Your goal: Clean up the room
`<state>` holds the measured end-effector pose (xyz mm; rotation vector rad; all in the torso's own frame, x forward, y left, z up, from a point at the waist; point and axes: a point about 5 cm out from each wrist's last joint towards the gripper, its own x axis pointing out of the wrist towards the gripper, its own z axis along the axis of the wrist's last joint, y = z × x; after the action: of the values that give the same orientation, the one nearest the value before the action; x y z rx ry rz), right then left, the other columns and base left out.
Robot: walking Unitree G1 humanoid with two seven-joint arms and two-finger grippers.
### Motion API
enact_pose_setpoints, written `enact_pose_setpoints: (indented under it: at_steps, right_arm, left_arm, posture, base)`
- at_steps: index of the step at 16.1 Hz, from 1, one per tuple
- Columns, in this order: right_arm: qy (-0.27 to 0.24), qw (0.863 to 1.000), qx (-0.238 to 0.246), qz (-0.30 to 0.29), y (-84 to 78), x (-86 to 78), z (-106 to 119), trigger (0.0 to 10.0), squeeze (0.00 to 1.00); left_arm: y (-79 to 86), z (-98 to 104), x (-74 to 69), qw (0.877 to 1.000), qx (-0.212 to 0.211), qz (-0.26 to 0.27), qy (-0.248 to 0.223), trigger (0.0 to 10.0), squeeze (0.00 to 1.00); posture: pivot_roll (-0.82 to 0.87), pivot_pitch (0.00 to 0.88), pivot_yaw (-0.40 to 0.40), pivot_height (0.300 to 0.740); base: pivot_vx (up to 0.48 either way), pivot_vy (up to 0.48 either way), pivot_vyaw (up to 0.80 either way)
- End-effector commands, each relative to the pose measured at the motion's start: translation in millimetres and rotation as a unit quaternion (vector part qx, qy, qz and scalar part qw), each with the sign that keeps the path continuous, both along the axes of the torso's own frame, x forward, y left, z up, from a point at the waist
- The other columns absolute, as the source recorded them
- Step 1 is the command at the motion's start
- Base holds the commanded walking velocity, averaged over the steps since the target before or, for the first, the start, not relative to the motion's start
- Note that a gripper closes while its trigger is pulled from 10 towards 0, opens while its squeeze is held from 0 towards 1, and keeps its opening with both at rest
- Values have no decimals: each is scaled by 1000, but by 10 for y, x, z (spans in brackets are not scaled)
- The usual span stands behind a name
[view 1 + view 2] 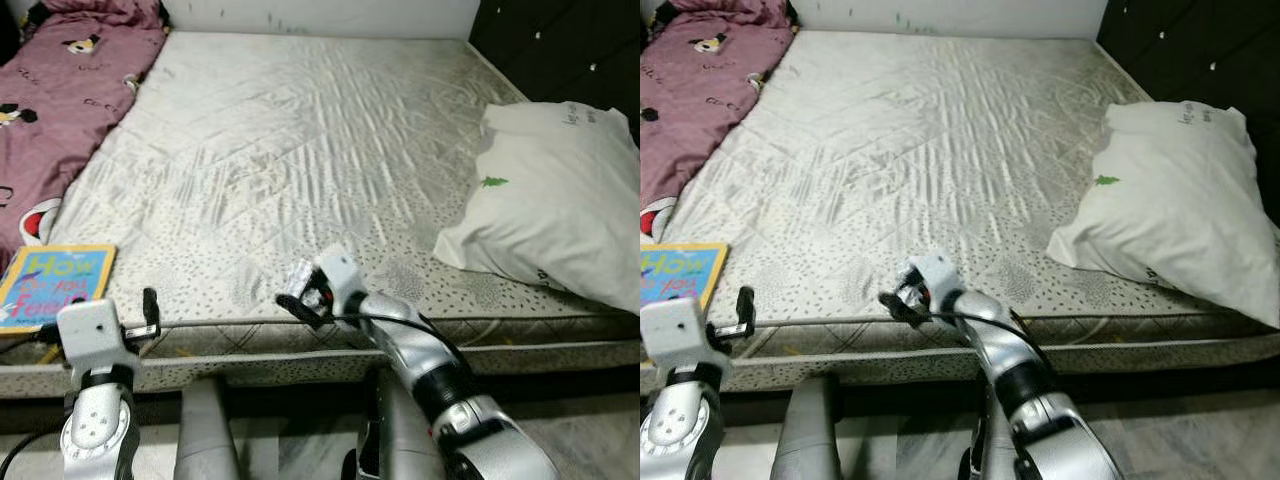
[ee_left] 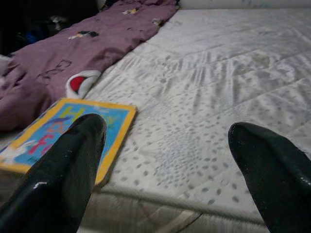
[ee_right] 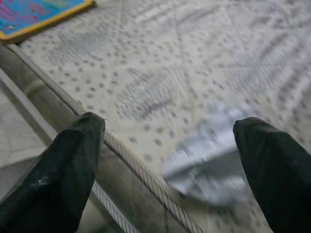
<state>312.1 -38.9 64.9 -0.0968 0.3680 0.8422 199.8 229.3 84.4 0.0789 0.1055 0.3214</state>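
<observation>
both arms reach forward, left gripper and right gripper with fingers spread, empty.

I see even, soft light; sheen on the mattress; right wrist view blurred, fingertips sharp.
</observation>
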Motion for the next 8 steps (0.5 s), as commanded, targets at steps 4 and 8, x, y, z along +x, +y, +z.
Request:
enact_pose_setpoints:
  at_steps: [4,8]
  right_arm:
    - [9,998,14,-59,62,70,12,10000,0]
    - [19,983,4,-180,-18,173,-2,10000,0]
  left_arm:
    - [10,43,-46,1000,4,9,4,10000,0]
    - [-13,66,-2,1000,5,2,4,10000,0]
  posture:
    - [238,43,-73,540]
    - [237,43,-72,540]
  base:
    - [0,0,400]
    - [0,0,0]
